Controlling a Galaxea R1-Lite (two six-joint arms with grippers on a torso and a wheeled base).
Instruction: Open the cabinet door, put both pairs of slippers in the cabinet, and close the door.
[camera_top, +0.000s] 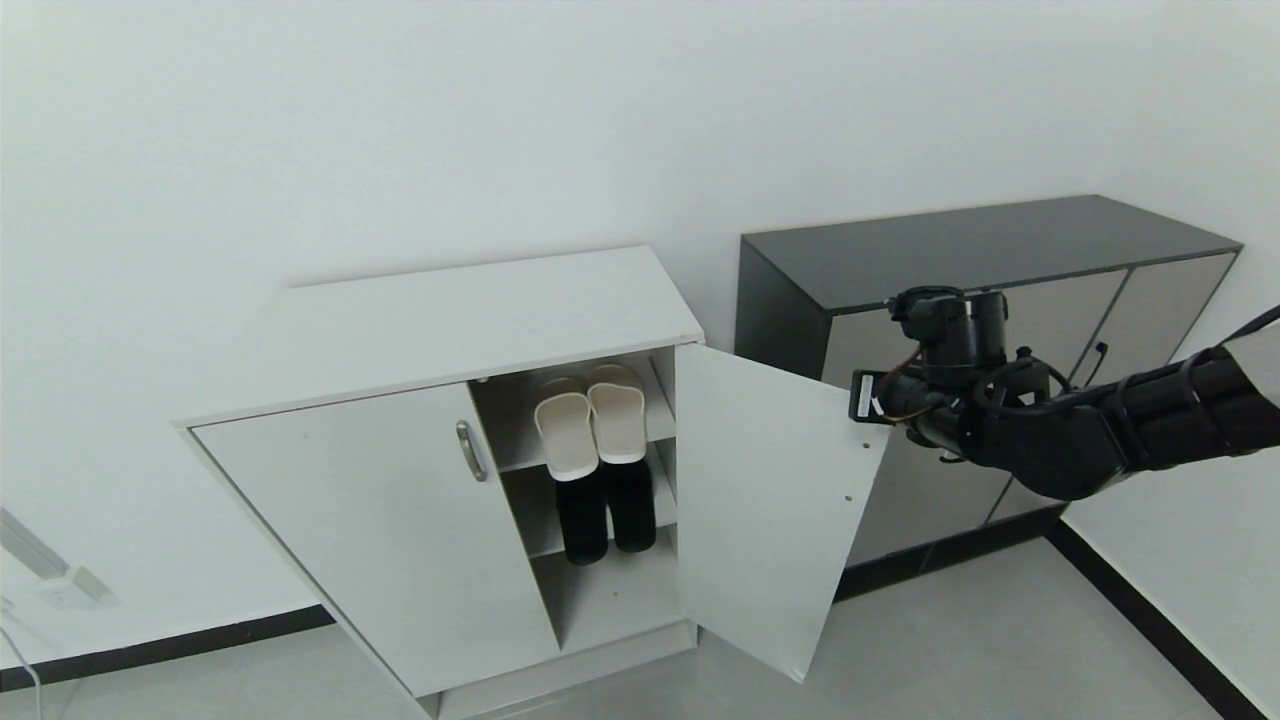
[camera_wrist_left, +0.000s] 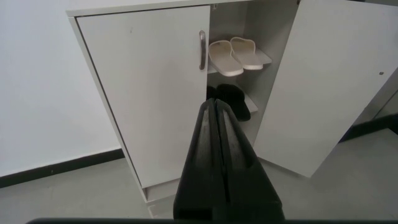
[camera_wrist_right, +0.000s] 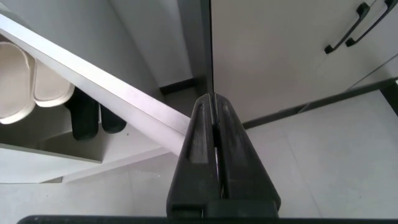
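Note:
The white cabinet has its left door closed and its right door swung open. A white pair of slippers lies on the upper shelf, a black pair on the shelf below. My right gripper is at the open door's outer edge, on its back side. In the right wrist view it is shut, tips against the door's edge, holding nothing. My left gripper is shut and empty, in front of the closed door, apart from it.
A dark cabinet with plain grey-beige fronts stands against the wall just right of the open door, behind my right arm. Grey floor lies open at the front right. A black skirting line runs along the walls.

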